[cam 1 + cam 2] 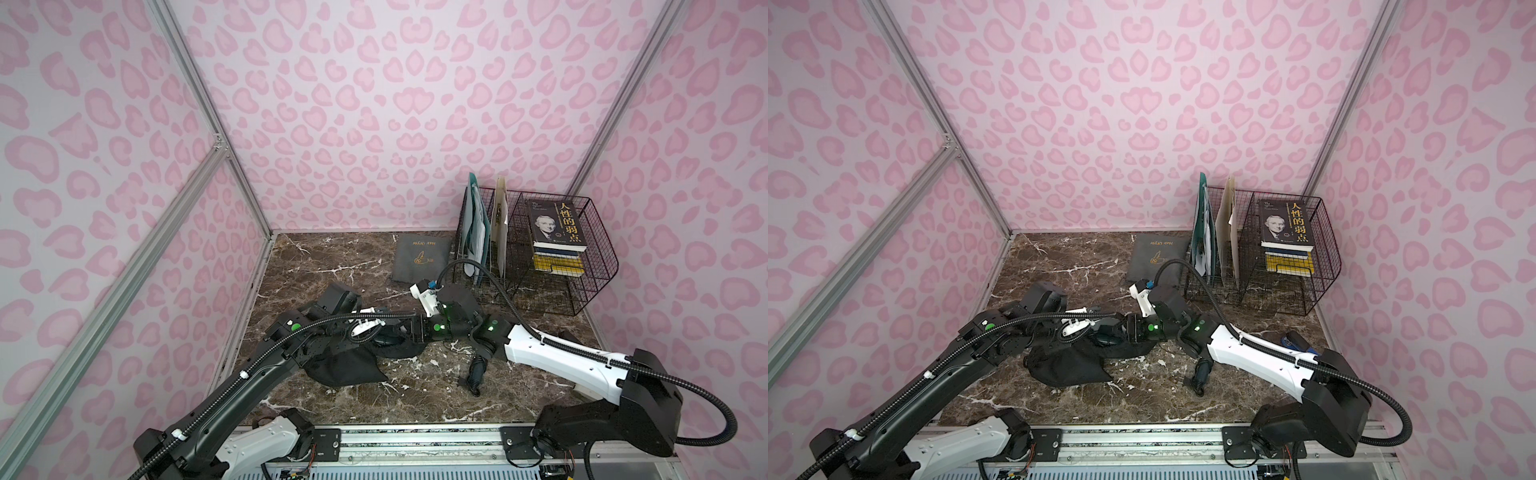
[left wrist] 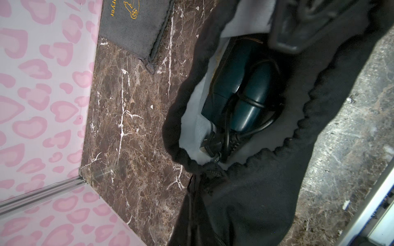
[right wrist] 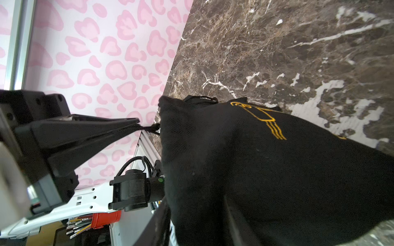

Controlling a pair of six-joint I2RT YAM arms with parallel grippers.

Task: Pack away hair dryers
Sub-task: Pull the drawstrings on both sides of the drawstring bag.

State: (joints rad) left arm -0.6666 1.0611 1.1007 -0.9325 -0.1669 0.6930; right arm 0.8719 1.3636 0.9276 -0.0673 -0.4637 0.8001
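A black fabric drawstring pouch (image 1: 345, 365) with a gold dryer print lies slumped in the middle of the brown veined marble tabletop (image 1: 332, 266). Both arms meet over its upper end in both top views. Its gathered mouth gapes open and shows a pale grey lining. Inside it, in the left wrist view, lies a dark teal plastic hair dryer (image 2: 241, 85). The dryer's bundled black cord (image 2: 251, 104) is looped across the body and the plug sits just inside the rim.

The left gripper (image 3: 138, 124) is clenched, its fingers pinched together on the black drawstring at the pouch's mouth corner, and that corner is pulled taut and lifted. The right gripper (image 2: 287, 40) hangs at the far side of the mouth, just above the dryer. It shows only as a dark blur, so I cannot tell whether its fingers are released or gripping.

Beyond the black pouch, toward the back wall and well apart from it, a flat grey fabric pouch (image 1: 419, 257) with gold lettering lies on the marble. On the right arm's side of the black pouch, a separate bundle of black cord (image 1: 476, 370) rests on the tabletop. Farther back on that same side stands a black wire basket rack (image 1: 582, 291) holding a stack of books (image 1: 557, 232) and upright folders.
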